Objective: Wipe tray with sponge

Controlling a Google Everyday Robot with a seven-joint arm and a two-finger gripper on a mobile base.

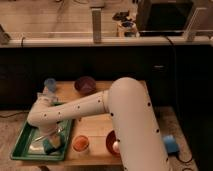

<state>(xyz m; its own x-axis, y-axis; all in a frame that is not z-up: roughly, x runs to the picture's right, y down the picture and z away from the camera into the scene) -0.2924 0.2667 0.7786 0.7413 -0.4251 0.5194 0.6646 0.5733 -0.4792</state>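
Just under pincer point(44, 139), sponge point(50, 146) in tray point(21, 148)

end effector point(48, 137) over tray point(19, 146): blurred | arm point(131, 125): cut by bottom edge

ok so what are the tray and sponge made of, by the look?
The tray looks like hard plastic: uniform green, moulded sloping sides. The sponge is probably soft foam: matte teal block, texture unclear. The gripper sits low in the tray by the sponge.
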